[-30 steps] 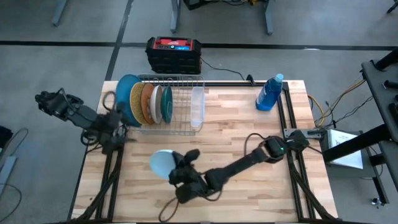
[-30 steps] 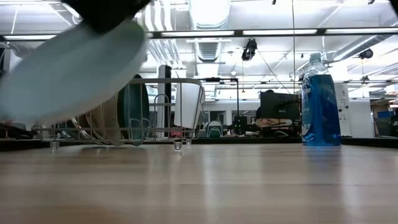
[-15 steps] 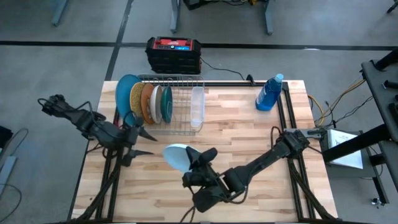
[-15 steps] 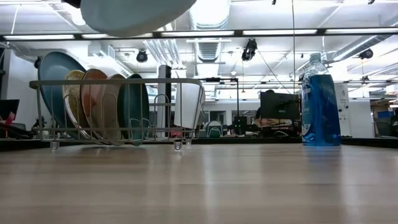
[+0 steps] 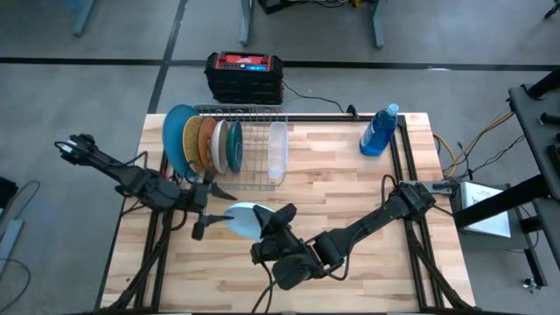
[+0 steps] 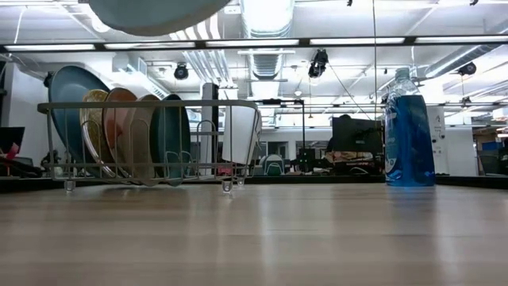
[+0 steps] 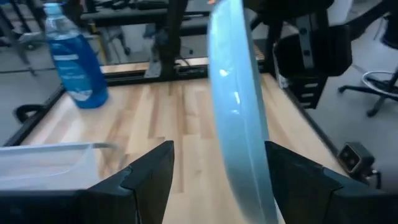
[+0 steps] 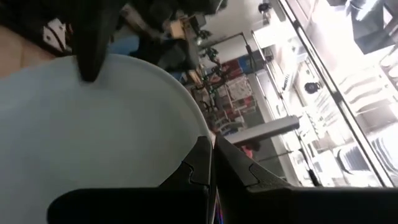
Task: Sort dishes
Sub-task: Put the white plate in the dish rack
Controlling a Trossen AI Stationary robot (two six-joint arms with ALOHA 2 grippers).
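I've got the pale plate [image 5: 246, 218] clenched in the R gripper [image 5: 267, 229], held off the counter [image 5: 350, 188] in front of the rack [image 5: 249, 149]. L gripper [image 5: 199, 206] has just swung in beside it, jaws spread either side of the rim (not gripping yet). Looks like a handover; five plates already racked.

A robotics lab or workshop in an open industrial hall. The wooden butcher-block surface [image 5: 332, 192] stands on a bare grey concrete floor [image 5: 455, 52], with a black-and-red power unit [image 5: 245, 76] just beyond its 12 o'clock edge and loose cables [image 5: 477, 153] trailing at 3 o'clock. Across the room show exposed ceiling ducts [image 6: 266, 32], strip lights [image 6: 373, 41], a monitor [image 6: 357, 135] and an office chair [image 7: 317, 50].
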